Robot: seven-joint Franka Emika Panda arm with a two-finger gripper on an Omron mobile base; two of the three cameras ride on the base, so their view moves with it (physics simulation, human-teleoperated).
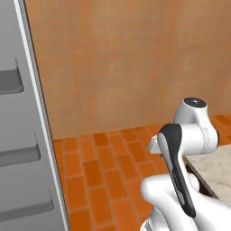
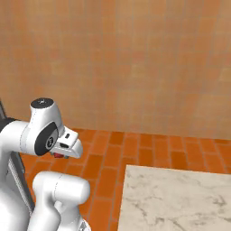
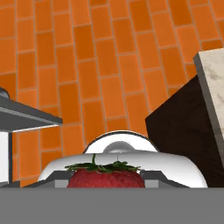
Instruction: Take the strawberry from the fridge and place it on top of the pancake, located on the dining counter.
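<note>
Hand (image 3: 106, 180) closed around the strawberry (image 3: 106, 178) and held over the brick floor (image 3: 100, 74), with the marbled desk (image 2: 180, 198) off to the right and forward, its dark-based corner near, pancake not in sight.

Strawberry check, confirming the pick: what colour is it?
Red, green leafy cap; strawberry shows best in hand view.
</note>
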